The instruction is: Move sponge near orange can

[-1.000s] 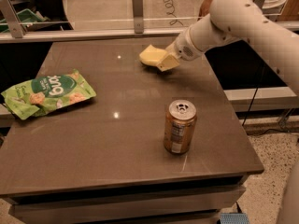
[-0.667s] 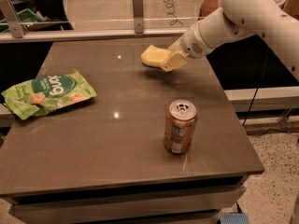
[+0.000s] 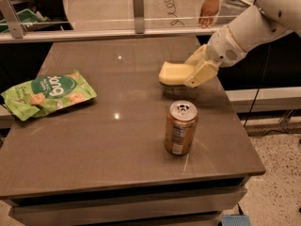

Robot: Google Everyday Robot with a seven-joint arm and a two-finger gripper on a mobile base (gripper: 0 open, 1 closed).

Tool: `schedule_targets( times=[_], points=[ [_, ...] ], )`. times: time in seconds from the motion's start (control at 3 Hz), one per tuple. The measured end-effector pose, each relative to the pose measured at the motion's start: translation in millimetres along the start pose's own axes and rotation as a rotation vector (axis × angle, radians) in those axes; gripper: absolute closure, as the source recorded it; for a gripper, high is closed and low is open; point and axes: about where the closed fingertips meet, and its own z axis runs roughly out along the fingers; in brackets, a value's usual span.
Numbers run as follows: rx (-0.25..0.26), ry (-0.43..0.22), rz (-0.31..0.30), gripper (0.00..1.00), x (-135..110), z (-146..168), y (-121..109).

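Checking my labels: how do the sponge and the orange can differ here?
The sponge is pale yellow and flat; the orange can is orange-brown and upright. The sponge hangs above the table, clamped in the pincer; the orange can stands free on it. Both are over the table's right half.

The gripper (image 3: 190, 74) reaches in over the right edge of the tabletop (image 3: 117, 149), its fingers (image 3: 202, 69) clamped on the sponge (image 3: 173, 72). Together with the arm (image 3: 244, 29) it blocks the way in from that edge toward the middle. The orange can (image 3: 180, 128) stands upright nearer the front edge, with a narrow gap between it and the sponge. A green snack bag (image 3: 49, 94) lies by the left edge. A glass screen (image 3: 137, 13) closes off the back edge. The middle stretch and the front left corner lie open.
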Motion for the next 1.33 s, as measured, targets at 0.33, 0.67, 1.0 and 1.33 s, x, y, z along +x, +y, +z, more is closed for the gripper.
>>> schedule_targets(
  times=[0.33,0.67,1.0,1.33],
  points=[
    [-0.047,0.038,-0.021,1.00,35,-23,26],
    [-0.083,0.058,-0.046,1.00,58,-36,46],
    [-0.125,0.062,-0.062,1.00,75,-39,64],
    [-0.189,0.050,-0.109,1.00,77,-31,83]
  ],
)
